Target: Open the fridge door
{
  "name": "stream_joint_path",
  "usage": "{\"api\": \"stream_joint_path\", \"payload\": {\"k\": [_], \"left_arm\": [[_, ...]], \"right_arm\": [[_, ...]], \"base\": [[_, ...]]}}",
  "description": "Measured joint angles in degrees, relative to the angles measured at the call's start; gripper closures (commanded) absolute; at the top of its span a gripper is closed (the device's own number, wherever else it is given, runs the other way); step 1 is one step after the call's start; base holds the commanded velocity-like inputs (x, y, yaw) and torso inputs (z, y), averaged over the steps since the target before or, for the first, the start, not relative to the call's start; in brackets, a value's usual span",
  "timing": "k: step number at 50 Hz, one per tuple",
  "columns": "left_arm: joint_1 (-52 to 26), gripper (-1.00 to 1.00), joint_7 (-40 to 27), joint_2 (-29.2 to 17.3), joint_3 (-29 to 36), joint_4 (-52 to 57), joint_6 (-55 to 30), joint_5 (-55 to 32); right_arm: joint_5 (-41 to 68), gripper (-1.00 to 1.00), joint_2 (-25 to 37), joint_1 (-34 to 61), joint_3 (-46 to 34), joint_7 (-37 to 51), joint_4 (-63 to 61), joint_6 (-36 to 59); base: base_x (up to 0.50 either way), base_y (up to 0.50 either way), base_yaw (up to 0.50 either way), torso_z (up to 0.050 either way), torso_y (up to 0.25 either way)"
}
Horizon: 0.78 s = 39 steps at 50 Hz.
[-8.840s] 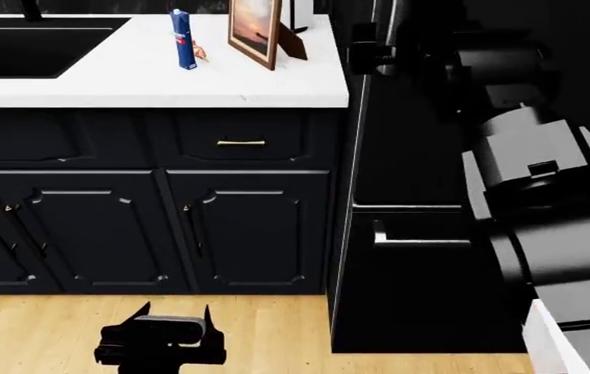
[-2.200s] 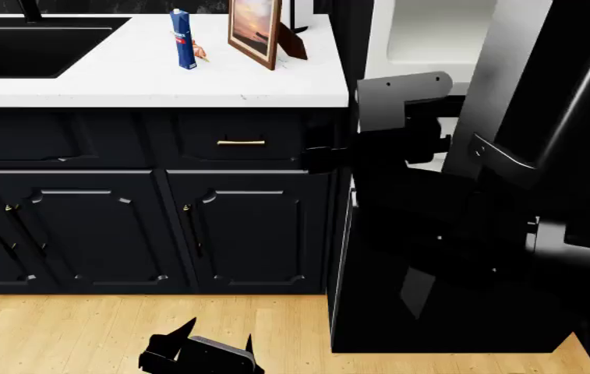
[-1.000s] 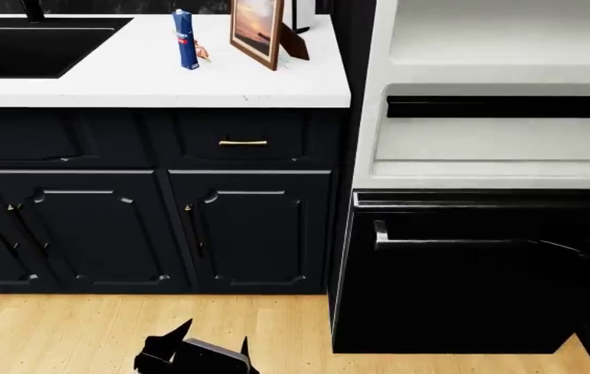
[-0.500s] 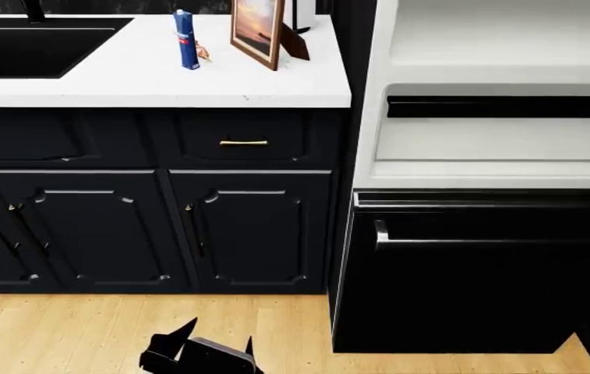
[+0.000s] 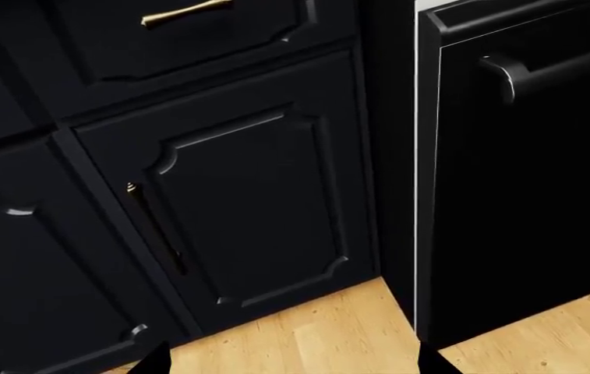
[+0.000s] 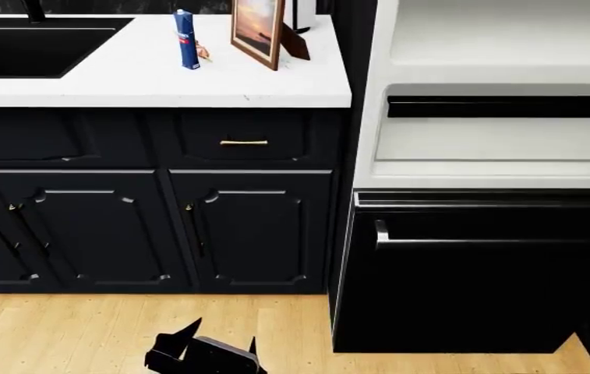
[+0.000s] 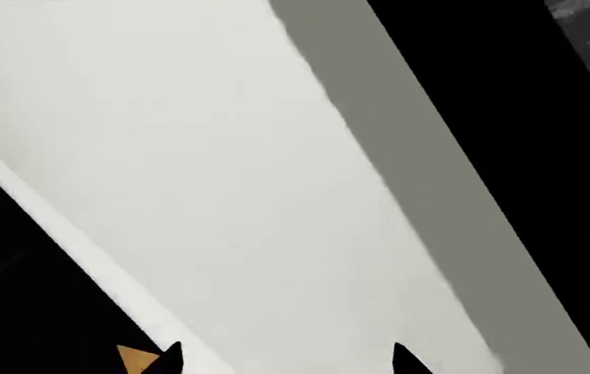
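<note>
The fridge's upper compartment [image 6: 492, 148] stands open in the head view, showing white shelves; the fridge door itself is outside that view. A white face with a grey band and a black strip fills the right wrist view, which looks like the fridge door's inner side [image 7: 222, 171]. My right gripper [image 7: 284, 362] is open close in front of it, with nothing between the tips; it does not show in the head view. My left gripper [image 6: 206, 354] hangs low over the wooden floor, open and empty [image 5: 292, 366], facing the cabinets.
The lower black drawer [image 6: 461, 288] with its horizontal bar handle [image 6: 482, 240] is shut. Dark panelled cabinet doors [image 6: 253, 234] stand to its left under a white countertop [image 6: 118, 78] carrying a picture frame [image 6: 255, 31], a blue tube [image 6: 183, 39] and a black sink [image 6: 24, 47].
The door went from shut, with my right arm at it, to half open, then swung out of the head view. Over the last second only the left gripper shifted slightly.
</note>
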Motion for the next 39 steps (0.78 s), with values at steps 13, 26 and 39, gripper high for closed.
{"api": "stream_joint_path", "payload": {"k": [13,26,39], "left_arm": [[-0.2,-1.0,-0.2,0.0,0.4,-0.1,-0.1,0.0],[-0.4,-1.0,-0.2,0.1,0.8,-0.5,0.1,0.0],[-0.4,-1.0,-0.3,0.1,0.9,-0.9,0.5,-0.2]], "right_arm": [[53.5,-1.0,0.8,-17.6,-8.0,-48.4,16.2,-2.1],[69.9,-1.0,1.1,-23.7,-9.8,-59.0,19.6,-2.9],[74.3,-1.0,1.1,-25.5,-10.0,-61.4,20.2,-3.1]], "base": [[0.0,0.0,0.0,0.0,0.0],[0.0,0.0,0.0,0.0,0.0],[0.0,0.0,0.0,0.0,0.0]]}}
